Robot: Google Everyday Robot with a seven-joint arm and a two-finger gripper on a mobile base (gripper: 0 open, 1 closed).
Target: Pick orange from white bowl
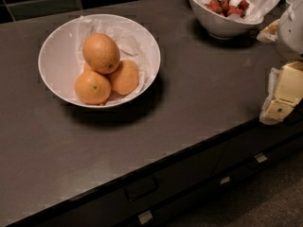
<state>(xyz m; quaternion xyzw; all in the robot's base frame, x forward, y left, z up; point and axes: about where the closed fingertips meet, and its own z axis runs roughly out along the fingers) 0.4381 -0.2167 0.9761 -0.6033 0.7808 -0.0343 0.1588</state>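
Gripper (284,91) sat by worktop (199,89) edge, well apart from orange (101,53) in white bowl (54,56); it was fully open. Approach was due: top-down reach.

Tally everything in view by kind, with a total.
Oranges: 3, one large dull tan-orange dimpled orange atop two smaller brighter oranges.
Bowls: 2, the wide shallow paper-lined white bowl and a smaller deeper white bowl.
Strawberries: red strawberries in the deeper bowl, too bunched to count.
Gripper: 1, the cream two-finger gripper at the right edge, clear of both bowls.
Total: 6, strawberries aside.
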